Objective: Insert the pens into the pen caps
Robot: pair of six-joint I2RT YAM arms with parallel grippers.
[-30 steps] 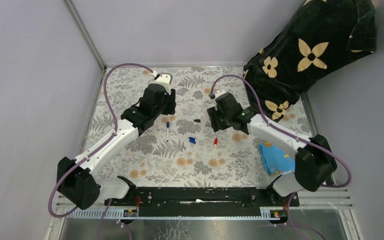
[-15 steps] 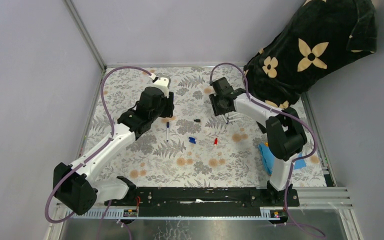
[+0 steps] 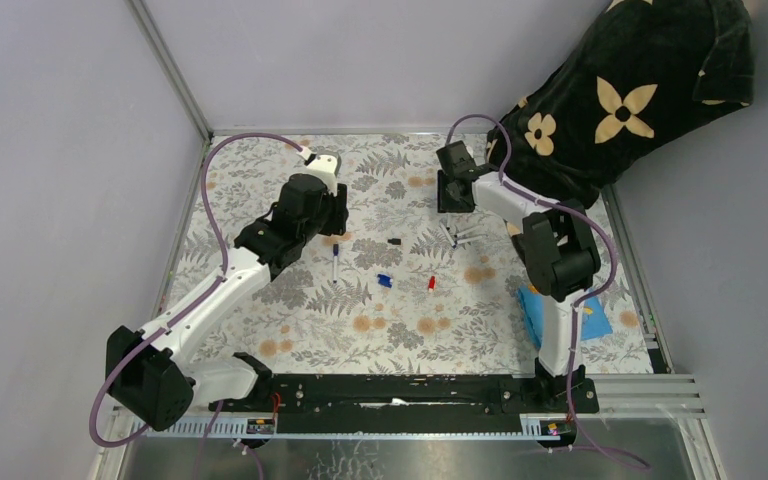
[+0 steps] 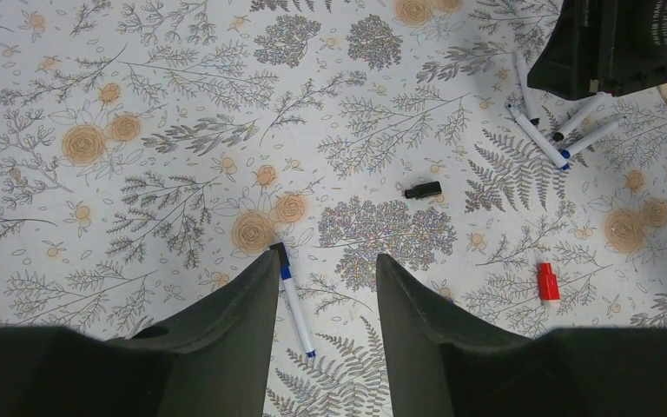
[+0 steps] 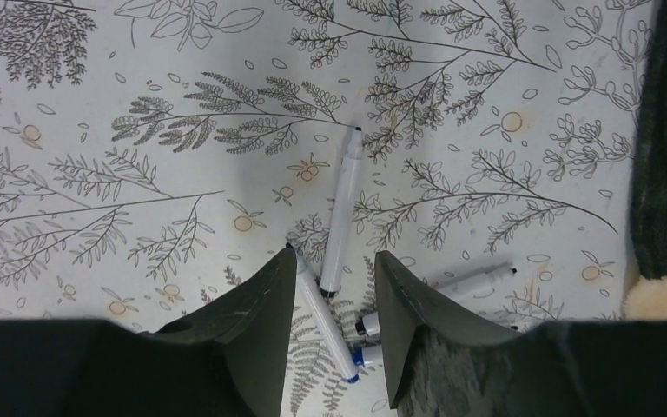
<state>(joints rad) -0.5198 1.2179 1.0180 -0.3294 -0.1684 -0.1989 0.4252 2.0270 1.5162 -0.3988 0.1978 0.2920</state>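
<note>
Several white pens (image 5: 341, 213) lie loosely crossed on the floral mat, and my right gripper (image 5: 334, 254) hovers open above them, holding nothing. From above, that cluster (image 3: 457, 235) sits just in front of the right gripper (image 3: 454, 195). One more pen (image 4: 295, 300) with a blue tip lies under my open, empty left gripper (image 4: 326, 257), close to its left finger. Around mid-mat lie a black cap (image 3: 394, 241), a blue cap (image 3: 384, 281) and a red cap (image 3: 431, 284). The left wrist view also shows the black cap (image 4: 422, 189) and red cap (image 4: 548, 281).
A dark fabric with pale flowers (image 3: 620, 100) hangs over the back right corner, close to the right gripper. A blue cloth (image 3: 558, 318) lies on the mat's right side behind the right arm. Metal rails edge the mat (image 3: 290, 330).
The right arm has lowered its gripper over the pens on the mat. The left arm has hardly moved.
</note>
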